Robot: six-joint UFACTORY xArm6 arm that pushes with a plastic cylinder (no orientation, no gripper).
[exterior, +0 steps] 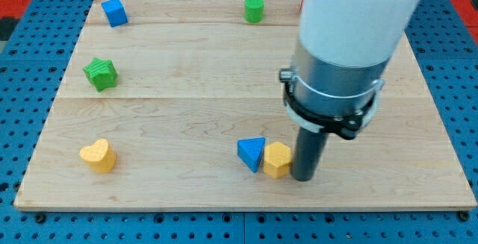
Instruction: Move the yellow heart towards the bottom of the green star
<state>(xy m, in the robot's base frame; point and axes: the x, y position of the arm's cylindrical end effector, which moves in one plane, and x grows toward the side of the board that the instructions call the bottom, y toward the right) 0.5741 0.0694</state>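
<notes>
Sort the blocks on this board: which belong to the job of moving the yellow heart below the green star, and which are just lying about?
Job: yellow heart block; green star block; my tip.

Lying about: blue cube; green cylinder; blue triangle block; yellow-orange block, beside my tip.

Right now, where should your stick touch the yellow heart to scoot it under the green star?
No gripping, only pushing. I'd press the yellow heart on its lower edge, coming from the view's bottom, since the green star sits almost straight above it. My tip is far off on the view's right, beside the yellow block.
</notes>
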